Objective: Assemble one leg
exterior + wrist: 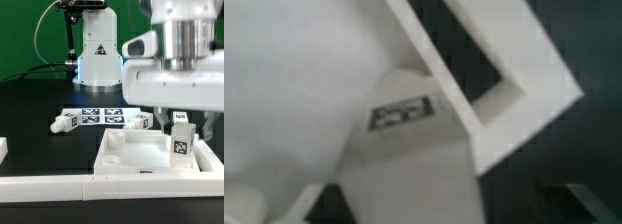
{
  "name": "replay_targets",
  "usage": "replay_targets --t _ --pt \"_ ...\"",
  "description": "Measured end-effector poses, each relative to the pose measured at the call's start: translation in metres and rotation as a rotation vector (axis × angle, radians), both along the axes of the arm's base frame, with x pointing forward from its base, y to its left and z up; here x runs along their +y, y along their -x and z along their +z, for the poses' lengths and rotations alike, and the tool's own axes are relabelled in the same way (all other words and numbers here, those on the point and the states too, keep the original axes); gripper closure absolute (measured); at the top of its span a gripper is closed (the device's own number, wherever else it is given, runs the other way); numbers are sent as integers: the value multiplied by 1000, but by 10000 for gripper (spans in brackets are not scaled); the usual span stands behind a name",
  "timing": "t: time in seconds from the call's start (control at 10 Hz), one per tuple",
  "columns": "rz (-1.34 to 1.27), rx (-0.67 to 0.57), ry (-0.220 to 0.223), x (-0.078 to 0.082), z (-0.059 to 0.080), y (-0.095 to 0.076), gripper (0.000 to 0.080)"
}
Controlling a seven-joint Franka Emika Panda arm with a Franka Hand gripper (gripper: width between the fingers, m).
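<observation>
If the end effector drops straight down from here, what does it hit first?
Probably the panel: the end effector seems to be releasing an upright leg already standing on it, so the open fingers would come down around the leg onto the panel. Depth is unclear.

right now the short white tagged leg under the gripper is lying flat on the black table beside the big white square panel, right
Not quite. The short white tagged leg under the gripper is not lying flat on the black table; the exterior view shows it standing upright on the large white square panel, near that panel's corner on the exterior view's right.
</observation>
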State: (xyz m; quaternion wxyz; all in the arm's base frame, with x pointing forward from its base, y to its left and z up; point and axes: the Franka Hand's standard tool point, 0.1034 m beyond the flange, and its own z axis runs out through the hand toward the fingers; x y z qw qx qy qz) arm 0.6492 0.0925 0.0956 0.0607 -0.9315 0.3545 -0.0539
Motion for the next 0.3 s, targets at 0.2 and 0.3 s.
replay_targets --t 0.2,0.3 --pt "16 5 -27 6 39 -10 167" --pt "14 -5 -27 6 43 -13 167"
